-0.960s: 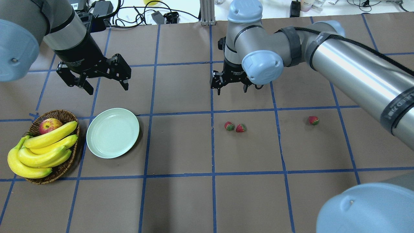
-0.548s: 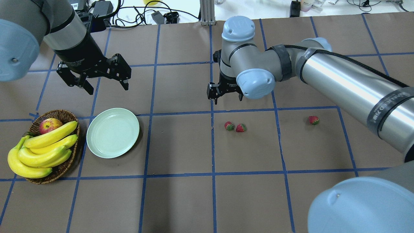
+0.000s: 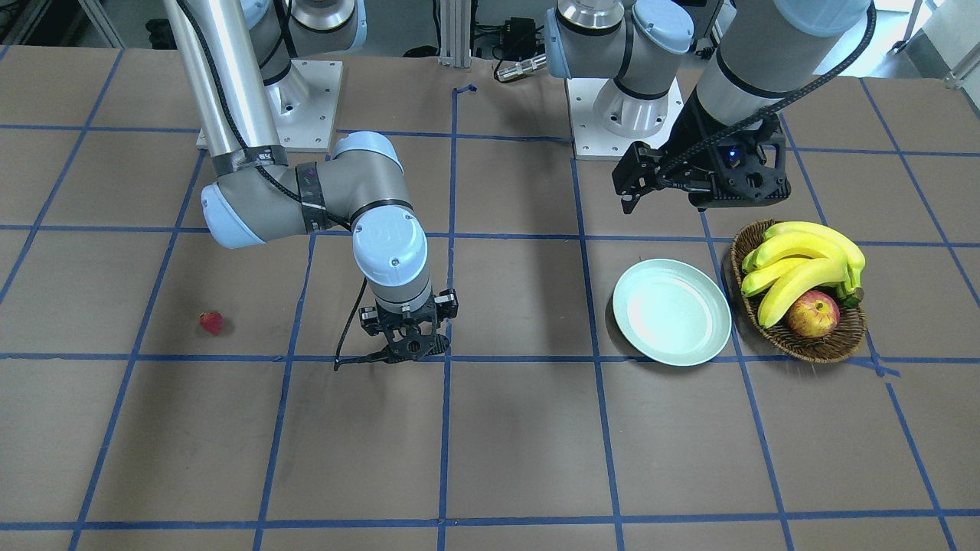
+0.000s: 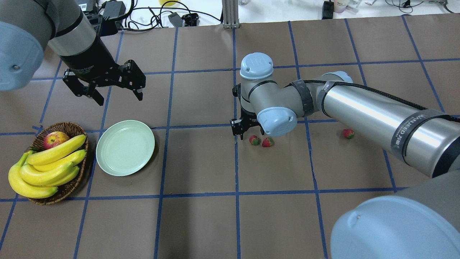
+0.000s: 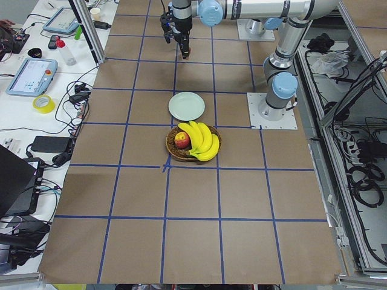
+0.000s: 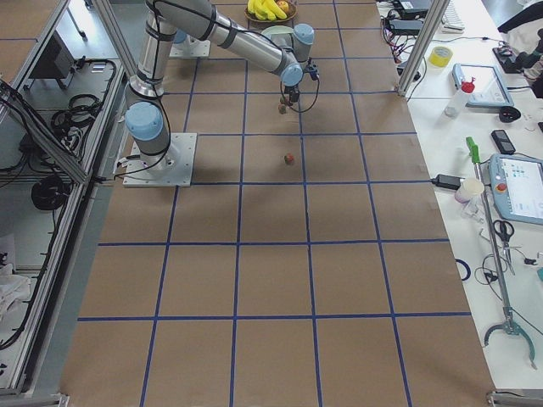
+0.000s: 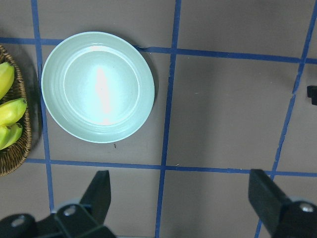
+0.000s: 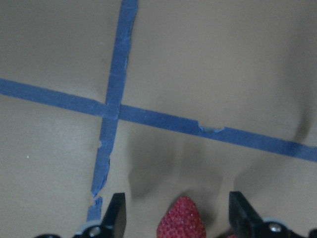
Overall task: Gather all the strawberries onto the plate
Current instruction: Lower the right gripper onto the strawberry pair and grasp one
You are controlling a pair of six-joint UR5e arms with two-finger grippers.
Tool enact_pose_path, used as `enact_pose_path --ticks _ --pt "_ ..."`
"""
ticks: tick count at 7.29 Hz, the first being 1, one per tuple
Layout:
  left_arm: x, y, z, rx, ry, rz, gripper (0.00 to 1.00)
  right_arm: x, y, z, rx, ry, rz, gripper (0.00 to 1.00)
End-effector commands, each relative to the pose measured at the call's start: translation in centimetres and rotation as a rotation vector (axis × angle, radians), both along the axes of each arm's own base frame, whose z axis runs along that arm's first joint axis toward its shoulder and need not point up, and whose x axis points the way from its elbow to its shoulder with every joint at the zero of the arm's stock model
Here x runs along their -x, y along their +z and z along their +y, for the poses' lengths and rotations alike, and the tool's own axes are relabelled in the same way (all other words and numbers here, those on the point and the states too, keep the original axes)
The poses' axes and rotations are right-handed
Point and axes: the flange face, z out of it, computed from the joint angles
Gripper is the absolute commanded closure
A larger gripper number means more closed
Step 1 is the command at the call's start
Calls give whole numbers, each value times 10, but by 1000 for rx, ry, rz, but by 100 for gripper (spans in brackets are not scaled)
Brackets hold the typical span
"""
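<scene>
Right jaws stand open and low over the desk, at the end of the right arm. They straddle the strawberry nearest the plate. The wrist view shows that berry between the two fingers, not yet pinched. A second strawberry lies just beside it, and the third strawberry sits well apart, farther from the plate. The left jaws are also spread wide and empty, hovering above the desk just beyond the plate, which holds nothing.

Each berry looks light and small, probably soft, and its tapered shape could squirt out of a hard pinch. The best hold is likely across the broad shoulder below the green cap, closing gently and minding the close neighbour.
</scene>
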Motion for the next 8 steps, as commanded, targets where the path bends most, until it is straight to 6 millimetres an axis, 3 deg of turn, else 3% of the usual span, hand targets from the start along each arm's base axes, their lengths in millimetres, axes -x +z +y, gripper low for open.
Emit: enact_pose_path --ticks 1,3,5,6,7,8 --pt "0 1 0 2 0 3 0 1 4 4 -18 9 6 96" --pt "0 3 3 3 -1 -6 0 2 8 5 -28 9 9 100" --pt "1 0 9 1 -10 -1 0 -9 55 -25 52 -19 -20 100" --pt "0 0 8 1 -17 -2 0 -21 69 -34 42 -84 -100 100" --pt "1 -1 9 -2 -21 -2 0 -28 71 -37 29 -150 -138 100" --pt "1 -1 9 -2 -20 0 0 -53 65 -31 40 -186 -147 100"
